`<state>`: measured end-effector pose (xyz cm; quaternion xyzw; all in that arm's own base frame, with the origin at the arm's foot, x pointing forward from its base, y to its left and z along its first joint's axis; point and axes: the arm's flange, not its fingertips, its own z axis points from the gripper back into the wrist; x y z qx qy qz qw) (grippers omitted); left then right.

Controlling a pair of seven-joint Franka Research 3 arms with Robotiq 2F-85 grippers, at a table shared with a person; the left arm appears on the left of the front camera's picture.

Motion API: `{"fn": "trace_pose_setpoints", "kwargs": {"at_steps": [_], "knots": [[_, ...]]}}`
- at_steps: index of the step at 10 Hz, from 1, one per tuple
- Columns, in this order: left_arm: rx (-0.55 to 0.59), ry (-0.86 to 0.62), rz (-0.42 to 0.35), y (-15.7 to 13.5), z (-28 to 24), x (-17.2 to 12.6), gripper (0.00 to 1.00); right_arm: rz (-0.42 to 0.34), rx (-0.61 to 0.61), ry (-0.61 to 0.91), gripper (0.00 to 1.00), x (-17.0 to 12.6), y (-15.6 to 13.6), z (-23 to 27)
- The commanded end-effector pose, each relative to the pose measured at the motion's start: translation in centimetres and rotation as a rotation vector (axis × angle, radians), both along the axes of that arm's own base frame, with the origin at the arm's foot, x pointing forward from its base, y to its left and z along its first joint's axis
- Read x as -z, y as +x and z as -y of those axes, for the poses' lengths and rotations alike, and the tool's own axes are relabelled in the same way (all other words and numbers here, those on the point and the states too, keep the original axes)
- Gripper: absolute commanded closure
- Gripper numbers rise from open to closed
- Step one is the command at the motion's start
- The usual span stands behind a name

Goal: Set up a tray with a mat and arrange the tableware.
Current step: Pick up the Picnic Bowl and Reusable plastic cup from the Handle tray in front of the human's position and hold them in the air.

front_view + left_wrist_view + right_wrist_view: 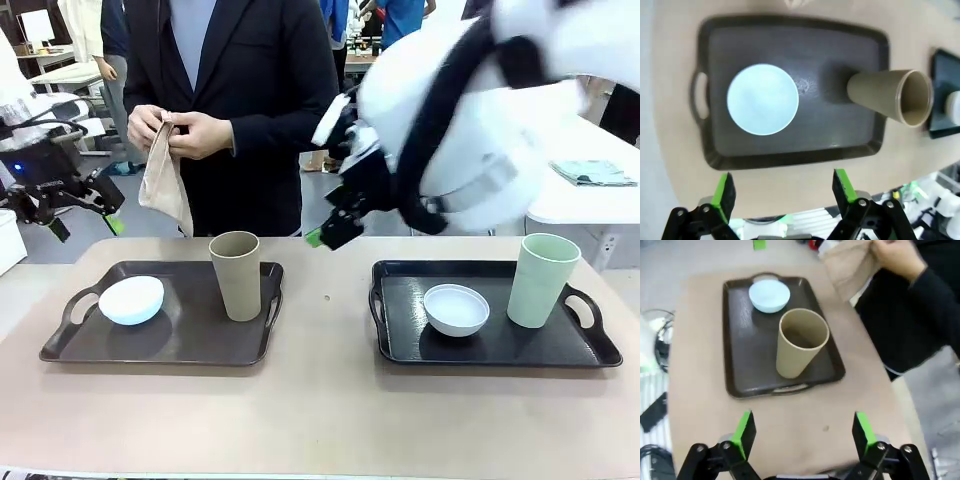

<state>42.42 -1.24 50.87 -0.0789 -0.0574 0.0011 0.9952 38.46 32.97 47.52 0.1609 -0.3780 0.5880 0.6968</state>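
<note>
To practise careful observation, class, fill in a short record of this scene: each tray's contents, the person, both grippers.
Left side: brown tray holding pale blue bowl and upright tan cup
Right side: black tray holding white bowl and upright pale green cup
Person: hands holding tan cloth, far side
Left arm: left gripper open, empty, raised
Right arm: right gripper open, empty, raised between trays

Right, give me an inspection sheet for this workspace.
Surface: tan table, two trays side by side.
Job's things: pale blue bowl and tan cup on the brown tray; white bowl and pale green cup on the black tray; beige mat in the person's hands, off the trays.
Clutter: small speck between the trays.
Grippers: left gripper open, empty; right gripper open, empty.
Cables: black cables beside the table.
Surroundings: folded teal cloth on a white table behind.
</note>
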Motion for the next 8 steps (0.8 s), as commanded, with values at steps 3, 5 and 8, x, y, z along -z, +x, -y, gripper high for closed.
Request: {"fn": "trace_pose_setpoints", "kwargs": {"at_steps": [3, 5, 8], "knots": [[-0.003, -0.084, -0.02, 0.4, -1.9, 0.9, 0.0, -0.422, -0.293, 0.129, 0.0, 5.9, 7.9, -2.9], [-0.022, -0.019, -0.024, 0.3, -1.7, 0.9, 0.0, -0.279, -0.197, 0.063, 0.0, 7.7, 7.2, -3.4], [-0.022, -0.019, -0.024, 0.3, -1.7, 0.9, 0.0, -0.279, -0.197, 0.063, 0.0, 7.7, 7.2, -3.4]]}}
